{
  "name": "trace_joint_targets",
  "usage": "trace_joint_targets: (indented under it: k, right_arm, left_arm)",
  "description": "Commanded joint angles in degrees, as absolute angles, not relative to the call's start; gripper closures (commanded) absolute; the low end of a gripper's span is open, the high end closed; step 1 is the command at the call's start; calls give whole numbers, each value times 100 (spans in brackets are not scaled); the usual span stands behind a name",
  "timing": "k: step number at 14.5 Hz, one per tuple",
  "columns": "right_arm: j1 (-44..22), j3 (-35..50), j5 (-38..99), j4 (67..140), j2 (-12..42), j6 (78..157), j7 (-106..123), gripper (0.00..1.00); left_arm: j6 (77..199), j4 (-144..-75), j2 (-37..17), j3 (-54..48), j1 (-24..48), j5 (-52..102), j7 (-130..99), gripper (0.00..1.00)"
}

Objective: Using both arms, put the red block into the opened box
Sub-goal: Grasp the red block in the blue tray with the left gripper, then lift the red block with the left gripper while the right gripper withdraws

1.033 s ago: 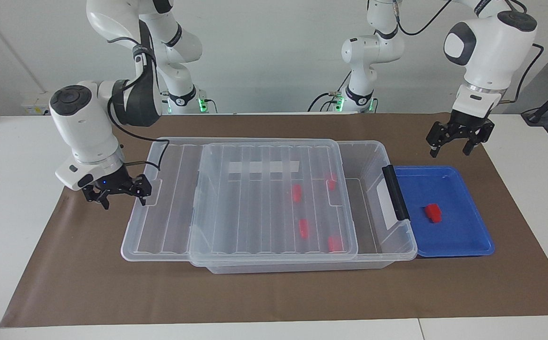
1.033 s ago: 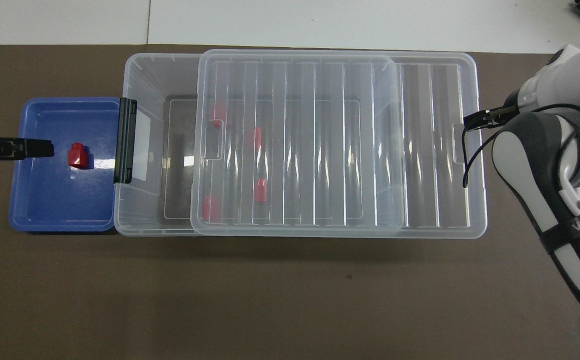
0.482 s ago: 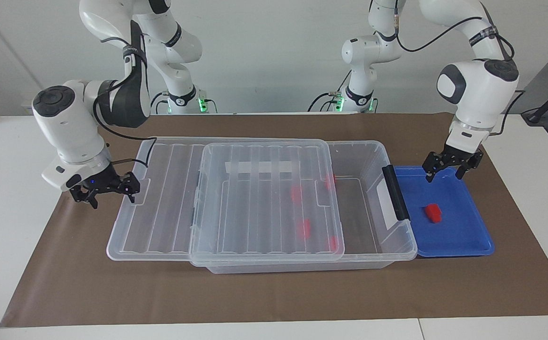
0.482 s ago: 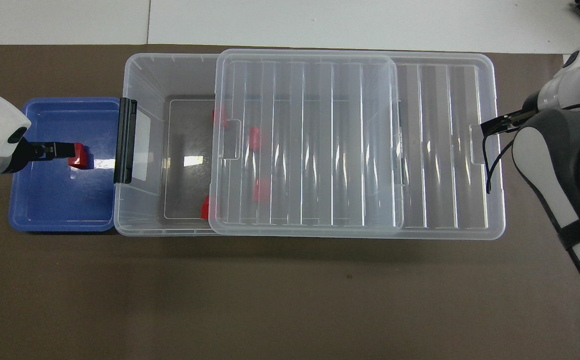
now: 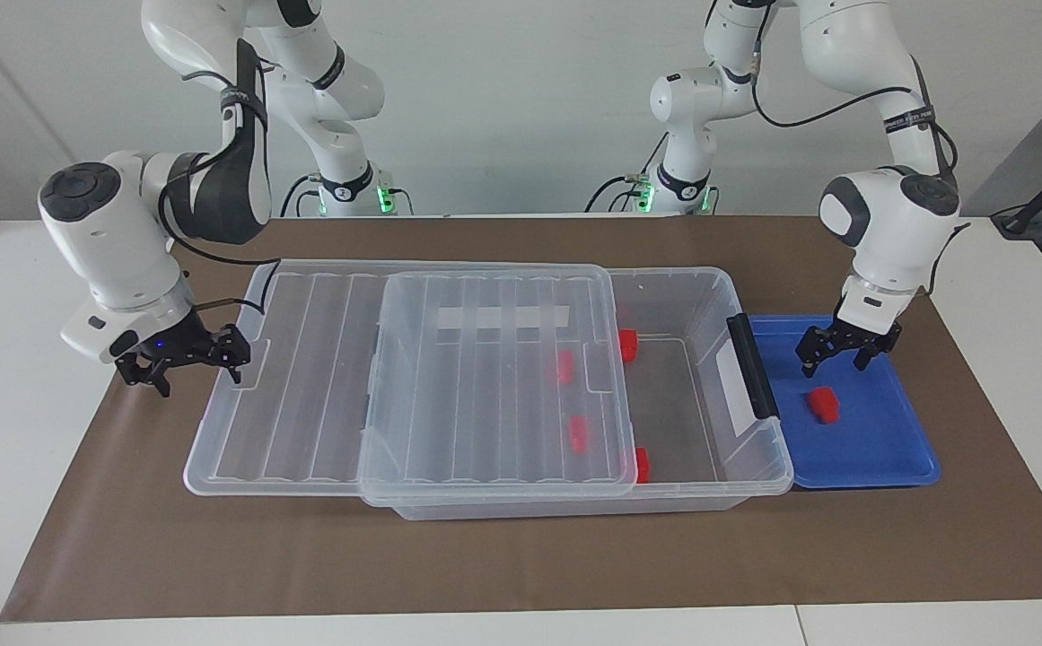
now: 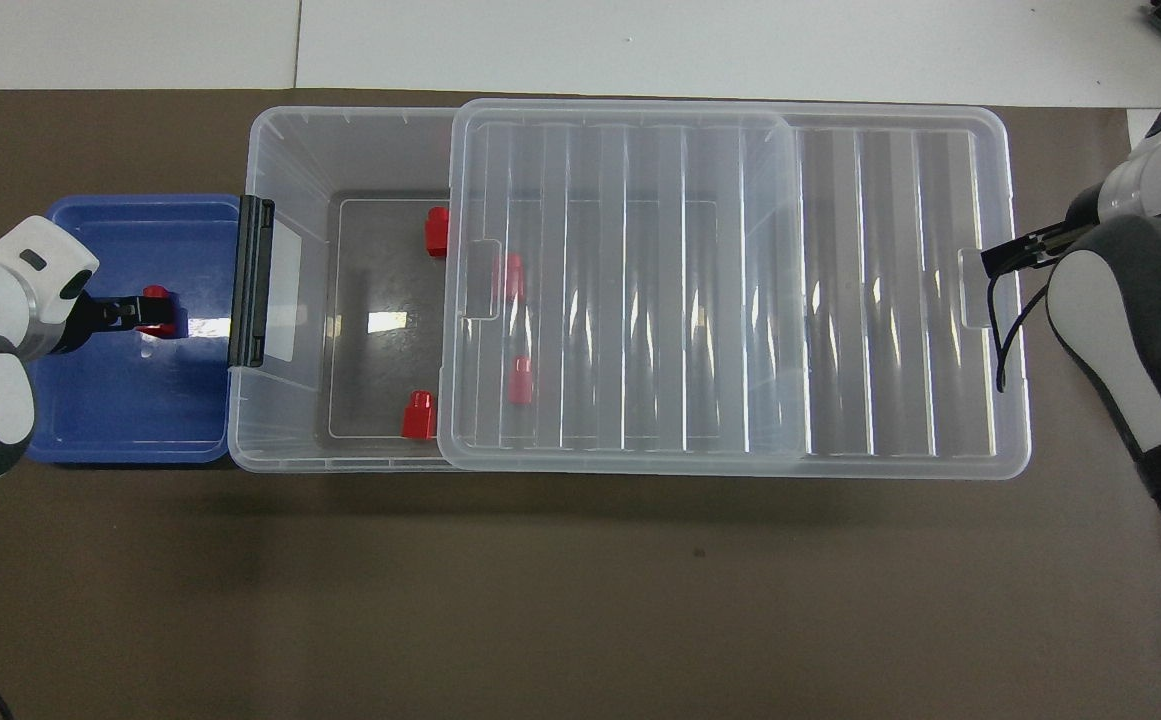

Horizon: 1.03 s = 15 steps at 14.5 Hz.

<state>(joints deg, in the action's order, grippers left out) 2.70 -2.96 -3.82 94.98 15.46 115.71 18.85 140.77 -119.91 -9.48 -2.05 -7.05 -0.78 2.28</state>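
Already the lid (image 5: 404, 377) was slid open; the left gripper (image 5: 836, 352), jaws open and empty, hovered over the red block (image 5: 823, 405), mid-right of frame, unpicked.

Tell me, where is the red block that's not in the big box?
The red block lies in the blue tray, beside the box's black handle at the left arm's end of the table, just under the left gripper.

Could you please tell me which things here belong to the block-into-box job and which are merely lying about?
In the job:
red block in the blue tray
box and its lid
left pincer over the tray
right pincer at the lid's end

Lying about:
four red blocks in the box
brown mat
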Motion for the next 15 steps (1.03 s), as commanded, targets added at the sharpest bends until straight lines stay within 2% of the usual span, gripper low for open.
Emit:
trace_joint_targets:
  k: [1, 6, 9, 11, 12, 13, 15]
  right_arm:
    - [430, -255, -501, 9510, 1477, 11452, 2092, 0]
    - [360, -202, -422, 9510, 1327, 11382, 1978, 0]
    - [334, -98, -352, 9501, 1064, 11303, 1584, 0]
    - [334, 0, -343, 9370, 836, 10936, 1136, 0]
    - [325, 9, -343, 9291, 731, 10716, 873, 0]
    - [316, 9, -351, 9264, 625, 10531, 583, 0]
    - [299, 0, -352, 9238, 370, 10136, 160, 0]
  left_arm:
    - [14483, -12041, -1194, -246, -773, -35, 255, 0]
    - [15011, -12032, -1616, -246, -843, -35, 272, 0]
    - [15038, -12032, -1652, -246, -853, -35, 299, 0]
    - [15038, -12032, -1652, -246, -844, -35, 299, 1]
    - [15038, -12032, -1652, -246, -844, -35, 299, 7]
    - [15038, -12032, -1652, -246, -844, -35, 273, 24]
    - [15029, -12032, -1652, -246, -853, -35, 264, 65]
